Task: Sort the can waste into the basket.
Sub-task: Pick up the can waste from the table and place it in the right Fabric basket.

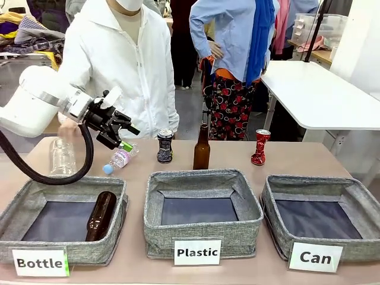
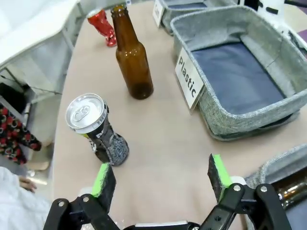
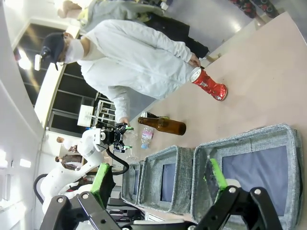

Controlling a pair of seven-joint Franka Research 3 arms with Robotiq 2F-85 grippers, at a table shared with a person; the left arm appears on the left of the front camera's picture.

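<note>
Here your left gripper [image 1: 129, 138] hovers released near the dark dented metal can [image 1: 164, 145]; your right gripper [image 3: 158, 179] gapes empty too. The grey fabric rectangular basket labelled "Can" [image 1: 309, 181] sits front right, with the crushed red metal can [image 1: 260, 147] standing beyond it.

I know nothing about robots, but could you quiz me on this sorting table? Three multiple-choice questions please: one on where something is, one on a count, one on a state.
1. Where is the lying brown bottle?
A upright on the table
B in the Bottle basket
C in a gripper

2. How many cans are on the table?
A none
B one
C two

3. The left gripper is:
A open and empty
B shut on a can
C shut on a bottle

Answers:
1 B, it rests on that basket's dark lining.
2 C, a dark can and a red can stand there.
3 A, its green pads are wide apart with nothing between them.
</note>
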